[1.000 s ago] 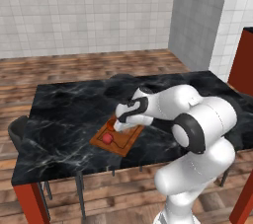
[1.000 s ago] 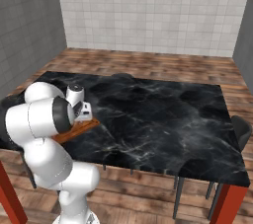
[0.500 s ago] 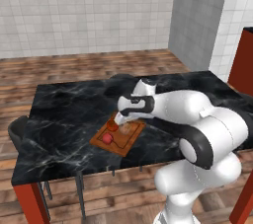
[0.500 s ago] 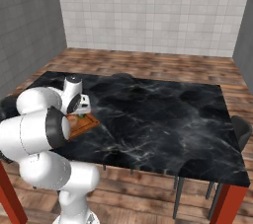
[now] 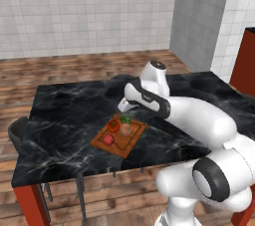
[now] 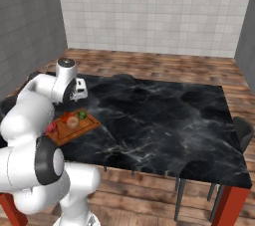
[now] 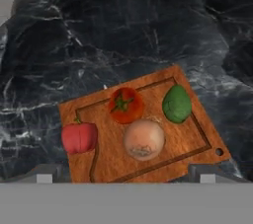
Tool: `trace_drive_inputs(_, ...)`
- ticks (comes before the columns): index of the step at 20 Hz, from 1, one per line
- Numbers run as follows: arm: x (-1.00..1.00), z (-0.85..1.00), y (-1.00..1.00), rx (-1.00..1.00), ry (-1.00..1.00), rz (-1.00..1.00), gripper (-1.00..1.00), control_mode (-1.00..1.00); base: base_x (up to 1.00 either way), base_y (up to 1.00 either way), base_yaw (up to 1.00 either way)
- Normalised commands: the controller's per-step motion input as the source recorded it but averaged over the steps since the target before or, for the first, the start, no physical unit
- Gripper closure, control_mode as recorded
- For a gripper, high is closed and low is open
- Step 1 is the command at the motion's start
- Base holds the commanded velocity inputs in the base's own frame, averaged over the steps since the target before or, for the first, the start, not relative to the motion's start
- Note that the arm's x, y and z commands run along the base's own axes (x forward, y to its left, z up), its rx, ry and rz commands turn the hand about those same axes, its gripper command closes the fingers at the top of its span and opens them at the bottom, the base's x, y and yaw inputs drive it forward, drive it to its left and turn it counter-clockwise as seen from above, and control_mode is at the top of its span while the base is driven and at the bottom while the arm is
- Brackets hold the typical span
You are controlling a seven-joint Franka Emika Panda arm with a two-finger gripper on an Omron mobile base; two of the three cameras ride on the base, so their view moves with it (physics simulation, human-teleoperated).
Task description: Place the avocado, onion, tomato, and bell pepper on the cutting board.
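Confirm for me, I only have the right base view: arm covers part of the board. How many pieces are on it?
Observer: Four. The hand view shows tomato, avocado, onion and bell pepper on the cutting board.
Operator: All fully on?
Observer: Bell pepper overhangs one edge; the other three sit inside the groove.
Operator: Gripper holding anything?
Observer: No. The gripper is open above the board, with nothing between the fingertips.
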Motion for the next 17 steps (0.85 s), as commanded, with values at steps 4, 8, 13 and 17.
trace_drive_inputs(4,-0.45,0.96,-0.2,0.0,-0.2,0.04,-1.0,-1.0,0.0,0.0,0.0)
trace_drive_inputs(8,-0.53,0.94,-0.28,0.0,-0.22,0.04,-1.0,-1.0,0.0,0.0,0.0)
trace_drive_inputs(13,-0.55,0.89,-0.36,0.0,-0.24,0.03,-1.0,-1.0,0.0,0.0,0.0)
trace_drive_inputs(17,-0.55,0.84,-0.44,0.0,-0.19,0.01,-1.0,-1.0,0.0,0.0,0.0)
